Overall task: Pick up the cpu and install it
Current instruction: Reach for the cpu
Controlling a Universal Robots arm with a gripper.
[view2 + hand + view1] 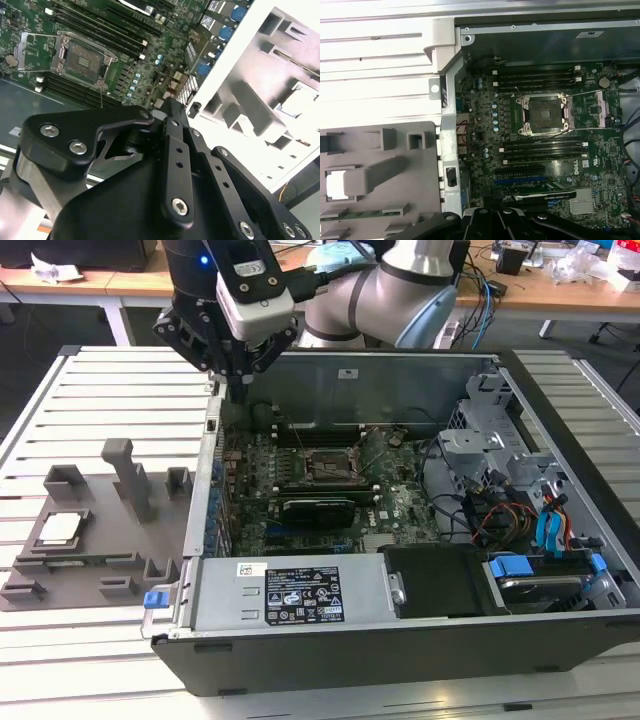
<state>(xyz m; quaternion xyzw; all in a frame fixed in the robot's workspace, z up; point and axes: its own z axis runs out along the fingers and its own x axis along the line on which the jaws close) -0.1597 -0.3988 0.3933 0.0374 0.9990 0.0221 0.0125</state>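
tool [243, 380] clenched, grasping nothing; it hangs over the corner of the open computer case [400, 640] towards the worktop's far edge, on the exterior view's left. the cpu [60, 528] lies flat, silvery top up, in a recess of the grey fixture plate [100, 550], near the worktop [120, 370] edge on the exterior view's left, well apart from the tool. in the first wrist view the cpu [335, 184] shows as a bright square. the socket [325, 468] on the motherboard [400, 505] is open, with no chip seated.
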